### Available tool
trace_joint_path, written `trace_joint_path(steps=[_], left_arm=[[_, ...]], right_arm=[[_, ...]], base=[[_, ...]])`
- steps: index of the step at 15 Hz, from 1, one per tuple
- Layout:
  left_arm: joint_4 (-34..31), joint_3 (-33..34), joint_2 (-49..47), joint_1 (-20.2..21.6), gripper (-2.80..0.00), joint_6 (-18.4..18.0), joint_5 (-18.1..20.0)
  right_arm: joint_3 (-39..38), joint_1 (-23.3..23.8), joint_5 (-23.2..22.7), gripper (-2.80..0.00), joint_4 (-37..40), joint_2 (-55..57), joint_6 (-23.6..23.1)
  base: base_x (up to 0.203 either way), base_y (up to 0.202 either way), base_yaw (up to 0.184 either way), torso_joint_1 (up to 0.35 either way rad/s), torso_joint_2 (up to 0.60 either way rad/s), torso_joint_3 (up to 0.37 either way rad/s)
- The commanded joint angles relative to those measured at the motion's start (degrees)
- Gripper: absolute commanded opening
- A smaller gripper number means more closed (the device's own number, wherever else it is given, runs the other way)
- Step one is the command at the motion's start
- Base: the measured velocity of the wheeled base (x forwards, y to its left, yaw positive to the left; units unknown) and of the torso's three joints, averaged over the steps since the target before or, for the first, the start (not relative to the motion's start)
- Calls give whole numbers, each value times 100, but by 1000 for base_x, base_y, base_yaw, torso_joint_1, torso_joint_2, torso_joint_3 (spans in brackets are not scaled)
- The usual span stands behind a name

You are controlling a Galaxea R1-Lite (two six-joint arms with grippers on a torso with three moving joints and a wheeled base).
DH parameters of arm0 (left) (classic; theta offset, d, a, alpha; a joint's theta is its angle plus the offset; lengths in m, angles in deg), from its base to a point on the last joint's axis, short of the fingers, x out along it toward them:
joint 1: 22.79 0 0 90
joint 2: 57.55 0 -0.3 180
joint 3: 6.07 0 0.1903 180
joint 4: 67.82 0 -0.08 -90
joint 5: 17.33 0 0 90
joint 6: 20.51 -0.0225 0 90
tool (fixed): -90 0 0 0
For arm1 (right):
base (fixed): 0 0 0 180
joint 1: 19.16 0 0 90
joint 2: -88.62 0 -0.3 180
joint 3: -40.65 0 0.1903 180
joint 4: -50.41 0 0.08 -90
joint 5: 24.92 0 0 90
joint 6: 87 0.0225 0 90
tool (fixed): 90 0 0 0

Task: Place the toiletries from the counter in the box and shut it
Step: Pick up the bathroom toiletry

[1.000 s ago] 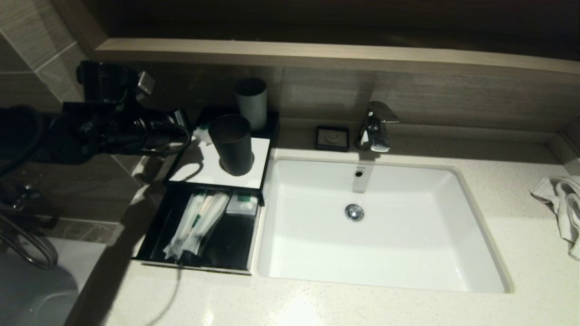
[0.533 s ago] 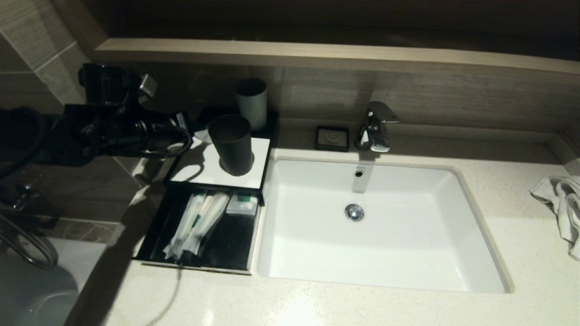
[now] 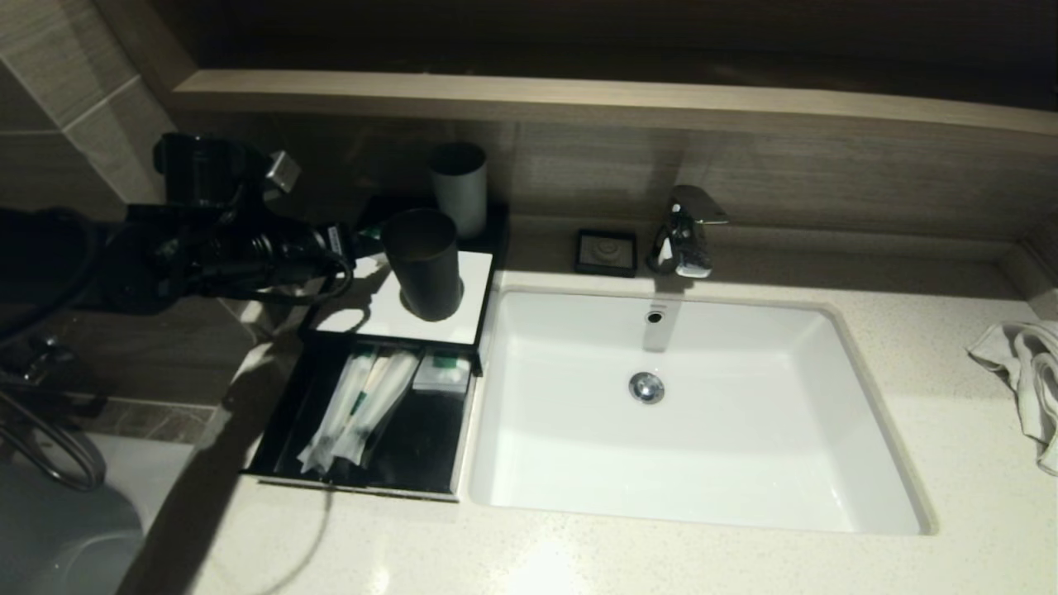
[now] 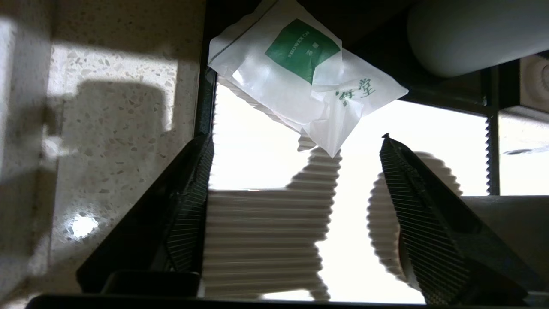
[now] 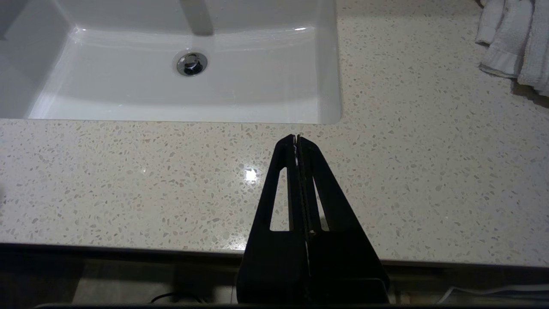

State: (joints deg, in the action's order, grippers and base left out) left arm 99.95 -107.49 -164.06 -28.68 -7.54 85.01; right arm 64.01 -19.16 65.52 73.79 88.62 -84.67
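Observation:
My left gripper (image 3: 351, 245) (image 4: 295, 137) hovers open over the back left of the box's white top panel (image 3: 376, 310). Just past its fingertips (image 4: 195, 171) lies a small sachet (image 4: 300, 73) (image 3: 371, 235) with a green label, touching neither finger. It lies across the panel's black rim. The box's drawer (image 3: 413, 454) stands pulled out at the front. Inside it are two long sachets (image 3: 357, 409) and one small squarish sachet (image 3: 442, 372). My right gripper (image 5: 296, 138) is shut and empty over the counter's (image 5: 128, 180) front edge.
A black cup (image 3: 421, 264) stands on the white panel and a grey cup (image 3: 457, 188) behind it. The white sink (image 3: 702, 471) is set in the counter beside the box, with a faucet (image 3: 684, 231) and a black soap dish (image 3: 606, 252) behind. A white towel (image 3: 1025, 372) lies far right.
The left gripper has opened near the small sachet, which still rests at the panel's back left rim. The left arm has shifted slightly right and down.

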Motion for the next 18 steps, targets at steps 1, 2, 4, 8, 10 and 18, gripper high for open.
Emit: trace_joint_path(steps=[1, 2, 4, 8, 10, 18], left_arm=[[12, 9, -44, 0, 0, -143, 5], [12, 1, -55, 0, 0, -217, 5], [12, -21, -86, 0, 0, -278, -3], [38, -138, -133, 0, 0, -313, -21], [182, -131, -160, 0, 0, -393, -29], [476, -131, -237, 0, 0, -868, -65]], right_arm=[[0, 0, 0, -280, -1, 0, 5], [0, 0, 0, -280, -1, 0, 5], [0, 0, 0, -280, -1, 0, -4], [0, 0, 0, -280, -1, 0, 3], [0, 0, 0, -280, -1, 0, 5], [-8, 0, 0, -280, -1, 0, 1]], base=[[0, 0, 0, 0, 0, 0], [0, 0, 0, 0, 0, 0], [0, 0, 0, 0, 0, 0], [0, 0, 0, 0, 0, 0], [0, 0, 0, 0, 0, 0], [0, 0, 0, 0, 0, 0]])
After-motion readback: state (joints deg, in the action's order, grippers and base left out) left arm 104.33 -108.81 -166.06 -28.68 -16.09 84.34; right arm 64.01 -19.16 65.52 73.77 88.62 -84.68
